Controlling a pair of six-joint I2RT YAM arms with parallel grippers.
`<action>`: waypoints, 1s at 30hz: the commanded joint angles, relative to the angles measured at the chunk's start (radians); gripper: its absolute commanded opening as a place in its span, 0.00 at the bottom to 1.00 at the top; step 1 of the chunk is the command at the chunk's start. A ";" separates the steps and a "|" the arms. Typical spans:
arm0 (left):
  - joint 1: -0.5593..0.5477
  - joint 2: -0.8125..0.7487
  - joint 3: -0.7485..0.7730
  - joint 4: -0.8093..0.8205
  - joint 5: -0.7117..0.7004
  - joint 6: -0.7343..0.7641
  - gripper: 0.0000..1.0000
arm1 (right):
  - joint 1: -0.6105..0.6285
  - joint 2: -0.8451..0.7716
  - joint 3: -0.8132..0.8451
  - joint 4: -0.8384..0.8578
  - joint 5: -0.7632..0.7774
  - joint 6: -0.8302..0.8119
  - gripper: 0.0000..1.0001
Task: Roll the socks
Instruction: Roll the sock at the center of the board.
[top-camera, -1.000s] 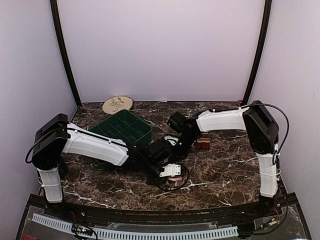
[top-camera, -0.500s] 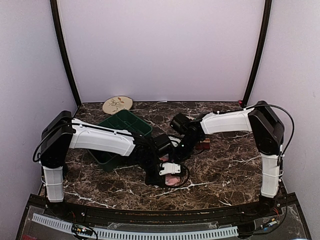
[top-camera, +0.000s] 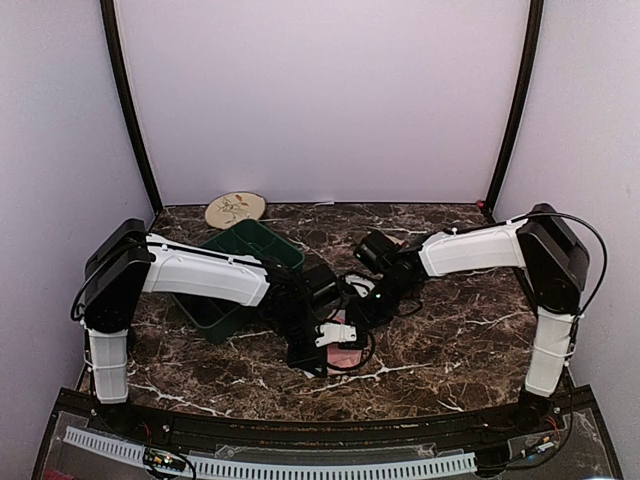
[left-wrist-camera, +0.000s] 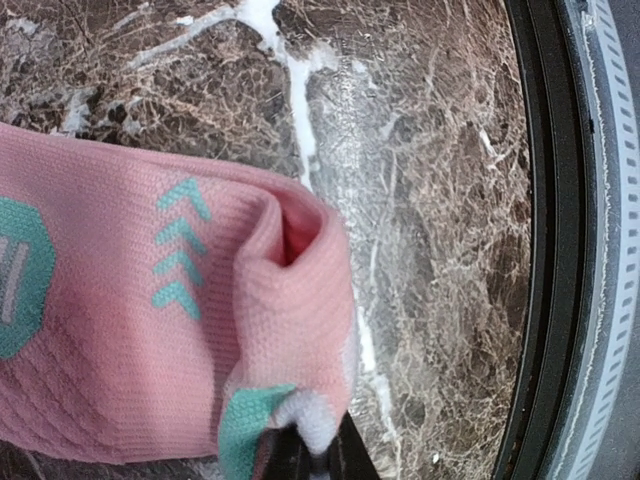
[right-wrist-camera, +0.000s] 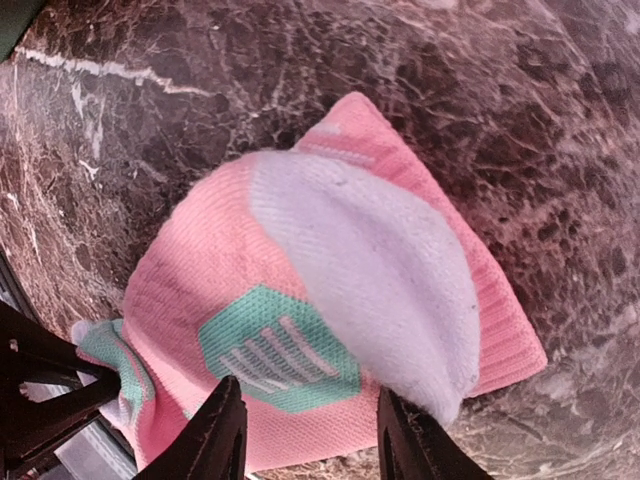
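Note:
A pink sock (right-wrist-camera: 250, 300) with mint-green marks and a white toe patch lies folded on the marble table, also in the left wrist view as the pink sock (left-wrist-camera: 150, 300) and small from above as the pink sock (top-camera: 347, 357). My left gripper (left-wrist-camera: 315, 452) is shut on its white and mint edge; from above the left gripper (top-camera: 330, 350) sits at the table's middle front. The right gripper (right-wrist-camera: 312, 440) hovers just over the sock, open, one finger (right-wrist-camera: 215, 430) on each side and nothing pinched; from above the right gripper (top-camera: 364, 312) is right behind the left one. The tan striped sock is hidden.
A dark green compartment tray (top-camera: 243, 262) stands behind the left arm, and a round patterned plate (top-camera: 235, 209) lies at the back left. The table's black front rail (left-wrist-camera: 545, 250) runs close to the sock. Both arms crowd the centre.
The right gripper's jaws have spread apart and released the sock, and its arm has shifted right. The left gripper stays shut on the sock's edge.

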 joint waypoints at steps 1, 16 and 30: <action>-0.002 0.007 0.008 -0.125 0.093 -0.008 0.02 | -0.028 -0.029 -0.060 0.033 0.073 0.049 0.45; -0.002 0.004 0.045 -0.140 0.061 -0.002 0.02 | -0.030 -0.101 -0.061 0.046 0.049 0.071 0.51; -0.002 0.017 0.078 -0.154 0.051 -0.004 0.02 | -0.037 -0.239 -0.186 0.076 0.096 0.097 0.64</action>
